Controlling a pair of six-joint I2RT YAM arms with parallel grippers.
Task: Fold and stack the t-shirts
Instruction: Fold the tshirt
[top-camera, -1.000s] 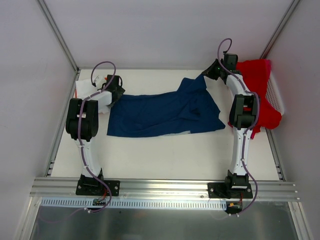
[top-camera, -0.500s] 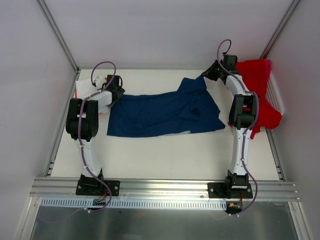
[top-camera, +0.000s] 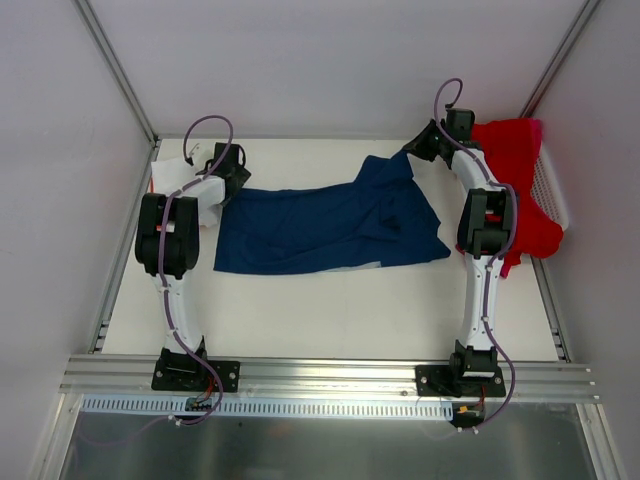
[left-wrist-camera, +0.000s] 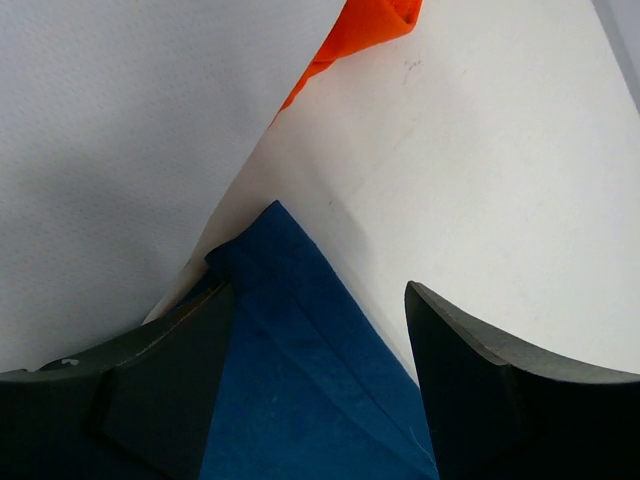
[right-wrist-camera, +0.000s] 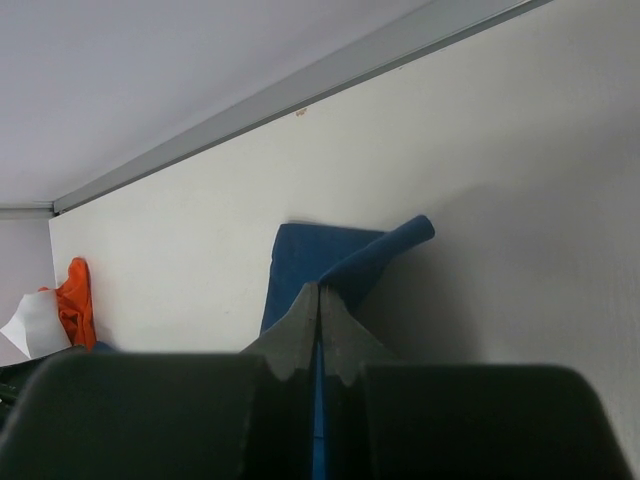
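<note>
At the counter's (top-camera: 330, 310) far left corner, a white t-shirt (top-camera: 172, 168) lies bunched with an orange t-shirt (top-camera: 151, 186) showing at its edge. In the left wrist view the orange cloth (left-wrist-camera: 365, 25) peeks out beyond the white cloth (left-wrist-camera: 100, 150). Just beside them, the left tool (top-camera: 230, 168) hangs over the left end of the navy t-shirt (top-camera: 320, 225), its jaws spread wide and holding nothing. From its own camera, the left tool (left-wrist-camera: 318, 300) straddles a corner of the blue fabric (left-wrist-camera: 300, 380); whether the fingers (left-wrist-camera: 170, 390) touch the cloth cannot be told.

The navy t-shirt lies across the middle of the counter, rumpled towards its right end. At its far right corner the right tool (top-camera: 418, 146) is clamped tight on a pinch of the fabric. The right wrist view shows the right tool (right-wrist-camera: 318, 292) with blue cloth (right-wrist-camera: 300, 265) caught between its fingertips.

At the right edge, a red t-shirt (top-camera: 515, 170) spills over a white mesh basket (top-camera: 553, 190).
</note>
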